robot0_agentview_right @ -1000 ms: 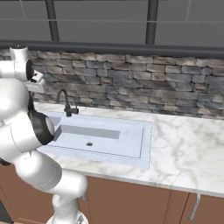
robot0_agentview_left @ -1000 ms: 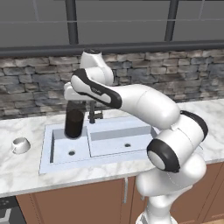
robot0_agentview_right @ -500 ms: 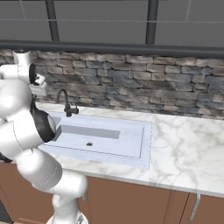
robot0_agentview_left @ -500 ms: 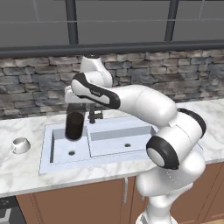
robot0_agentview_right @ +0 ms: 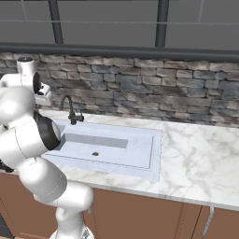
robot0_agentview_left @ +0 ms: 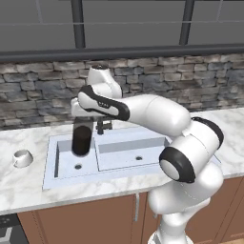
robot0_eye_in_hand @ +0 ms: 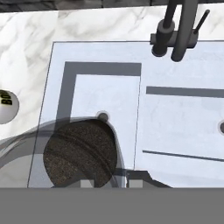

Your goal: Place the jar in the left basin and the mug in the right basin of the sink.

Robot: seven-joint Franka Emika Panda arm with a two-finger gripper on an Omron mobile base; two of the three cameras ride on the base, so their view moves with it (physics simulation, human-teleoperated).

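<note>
Claw (robot0_agentview_left: 82, 125) clenched on the jar (robot0_agentview_left: 81, 140), gripping it near the top so the dark body hangs upright over the left basin (robot0_agentview_left: 66, 163). In the hand view the jar's round dark base sits over that basin's floor, close to the drain hole, with the faucet (robot0_eye_in_hand: 177, 30) beyond at the rear edge of the sink (robot0_agentview_left: 52, 178). Whether the jar touches the basin floor I cannot tell. Judging by this, the first half is nearly done: lower and let go. The mug (robot0_agentview_left: 22, 158) stands on the marble counter (robot0_agentview_left: 19, 183) left of the sink, untouched, and the right basin (robot0_agentview_left: 133, 155) lies bare, so the whole second half remains.
</note>
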